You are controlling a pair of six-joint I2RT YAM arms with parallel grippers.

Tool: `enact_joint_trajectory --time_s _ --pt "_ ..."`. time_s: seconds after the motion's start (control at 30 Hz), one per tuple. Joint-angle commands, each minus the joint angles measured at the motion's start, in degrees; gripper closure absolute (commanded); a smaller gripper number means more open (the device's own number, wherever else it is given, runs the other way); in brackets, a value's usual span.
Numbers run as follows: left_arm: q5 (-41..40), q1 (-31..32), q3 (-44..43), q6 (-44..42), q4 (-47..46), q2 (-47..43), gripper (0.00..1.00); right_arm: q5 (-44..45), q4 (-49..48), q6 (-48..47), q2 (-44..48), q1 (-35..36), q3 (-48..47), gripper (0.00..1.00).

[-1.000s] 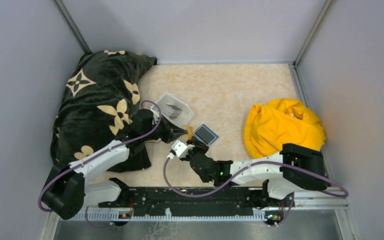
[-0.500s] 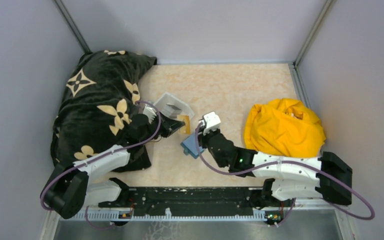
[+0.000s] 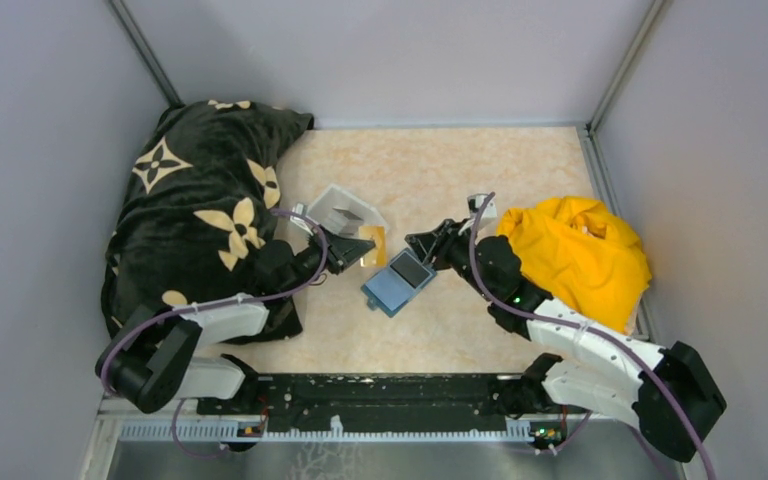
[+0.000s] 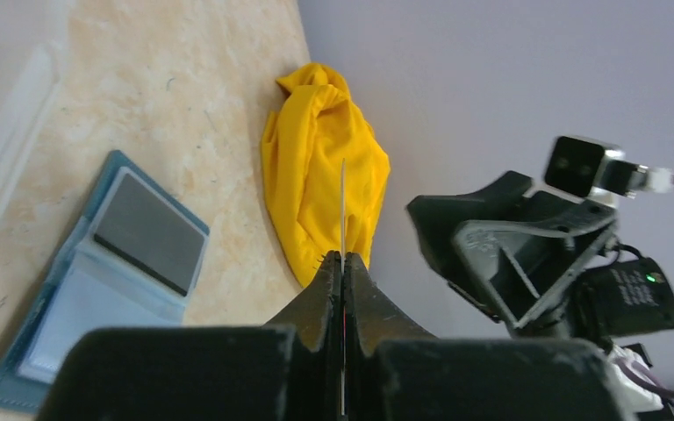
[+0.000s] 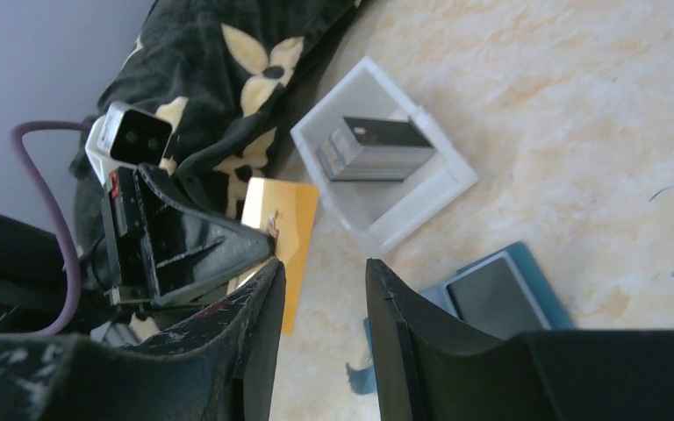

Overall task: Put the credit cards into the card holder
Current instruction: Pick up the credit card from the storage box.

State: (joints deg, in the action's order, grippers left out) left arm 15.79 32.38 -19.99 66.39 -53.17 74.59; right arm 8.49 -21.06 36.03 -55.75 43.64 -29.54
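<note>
The card holder (image 3: 390,290) lies open on the table, a teal wallet with a grey card (image 3: 412,271) in its upper half. My left gripper (image 3: 363,248) is shut on a yellow credit card (image 3: 371,246), which it holds upright just left of the wallet. The left wrist view shows that card edge-on (image 4: 343,206) between the shut fingers, with the wallet (image 4: 70,329) at lower left. My right gripper (image 3: 426,243) hovers open just right of the wallet, holding nothing. Its wrist view shows the yellow card (image 5: 288,224) and the wallet (image 5: 540,279). More grey cards (image 5: 373,149) sit stacked in a clear tray (image 5: 439,180).
The clear tray (image 3: 344,213) stands behind the left gripper. A black flowered cushion (image 3: 195,210) fills the left side. A yellow cloth (image 3: 570,255) is bunched at the right, close to the right arm. Grey walls enclose the table on three sides.
The right gripper opened, rose from above the wallet and drew back to the right. The wallet still lies open on the table. The left gripper kept the yellow card and shifted slightly.
</note>
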Motion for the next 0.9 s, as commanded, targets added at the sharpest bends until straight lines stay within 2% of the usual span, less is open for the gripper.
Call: enact_joint_trajectory --time_s 0.0,0.13,0.3,0.53,0.87 --pt "4.1 -0.1 -0.3 2.3 -13.0 2.2 1.00 -15.2 -10.6 10.6 -2.1 -3.1 1.2 0.60" --pt "6.2 -0.1 -1.2 3.2 -15.1 4.3 1.00 -22.1 -17.7 15.5 -5.9 -5.4 2.9 0.60" --pt "7.1 -0.1 -1.4 4.7 -18.1 6.5 1.00 -25.3 -20.6 17.2 -9.0 -5.7 2.7 0.60" --pt "7.7 -0.1 -2.0 6.5 -21.7 8.9 1.00 -26.7 -23.0 18.8 -10.9 -6.5 3.3 0.61" --pt "7.6 -0.3 -2.4 6.4 -22.2 9.2 1.00 -26.3 -22.1 18.3 -10.0 -7.1 4.3 0.61"
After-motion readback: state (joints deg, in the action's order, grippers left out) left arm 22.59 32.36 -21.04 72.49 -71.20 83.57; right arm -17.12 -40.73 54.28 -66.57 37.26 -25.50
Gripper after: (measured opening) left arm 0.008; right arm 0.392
